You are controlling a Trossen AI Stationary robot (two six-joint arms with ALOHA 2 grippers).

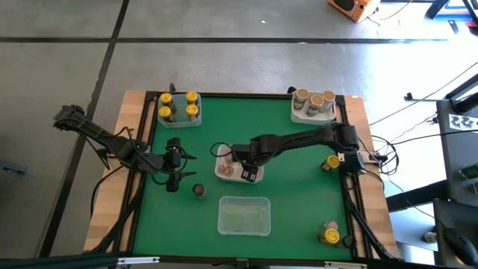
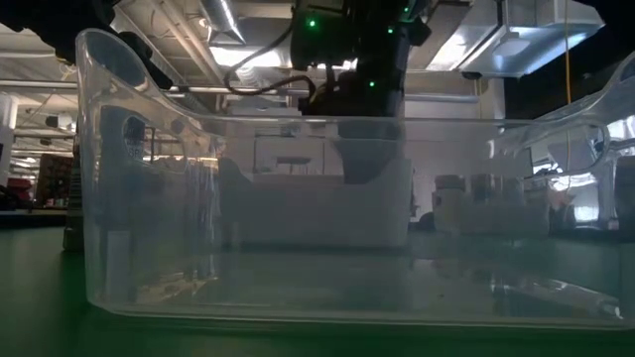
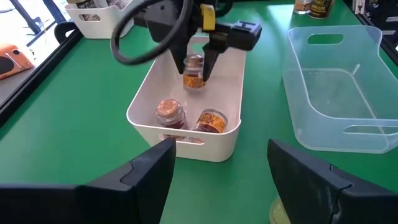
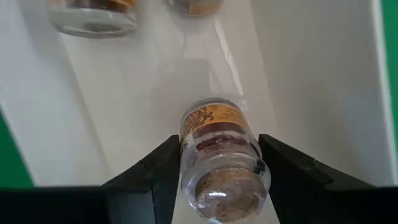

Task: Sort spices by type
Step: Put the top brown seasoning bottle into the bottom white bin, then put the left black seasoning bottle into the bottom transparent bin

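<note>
A: Where is the jar being handled?

B: A cork-lidded spice jar (image 3: 194, 71) hangs inside the white bin (image 3: 140, 106) near the middle of the bench (image 1: 299, 194), pinched between the fingers (image 4: 152, 177) of the right gripper (image 3: 194, 65). The fingers are closed partway, one on each side of the glass, and the jar sits clear of the bin floor.

A: Anything else in that bin?

B: Two more cork-lidded jars (image 3: 169, 113) lie at the end nearer the left arm (one upright, the other tipped on its side).

A: And the left gripper (image 1: 173, 170)?

B: It hovers over the green mat just beside the white bin, fingers spread apart and holding nothing. A dark-lidded jar (image 1: 199, 190) stands on the mat close by it.

A: The rest of the spices?

B: Four yellow-lidded jars (image 1: 179, 106) sit in a clear tray at the far left corner. Tan-lidded jars (image 1: 314, 99) fill a white tray (image 1: 297, 114) at the far right. Two loose yellow-lidded jars stand along the right edge, one midway (image 1: 331, 161) and one near the front corner (image 1: 329, 235). A clear plastic bin (image 1: 243, 215) sits at the front middle.
</note>
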